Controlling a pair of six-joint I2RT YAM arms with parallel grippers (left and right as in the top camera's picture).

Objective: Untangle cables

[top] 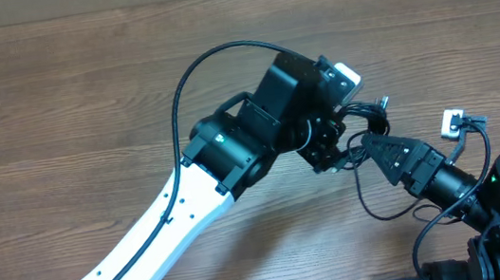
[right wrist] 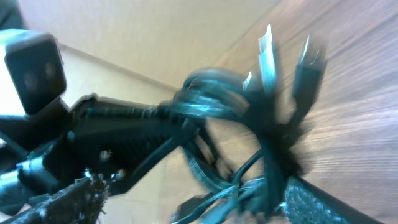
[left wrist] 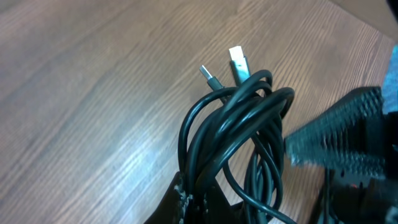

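Cables (left wrist: 239,127), thin, black, smooth and round, sit in a loose oval bundle of loops over the wood-grained tabletop (left wrist: 93,93), right of its centre. The bundle's long axis runs from the left fingers (left wrist: 185,200) out to two small metal plug tips (left wrist: 237,62). The left fingers are clamped tight on its near end. The right fingers (right wrist: 323,200) stand wide apart around blurred strands, gripping nothing.

Soft, even light fell on the brown wood-grain desk (top: 51,78), leaving only faint shadows. The left wrist view was sharp on the thin black cables (left wrist: 236,124). Motion blur smeared the whole right wrist view.
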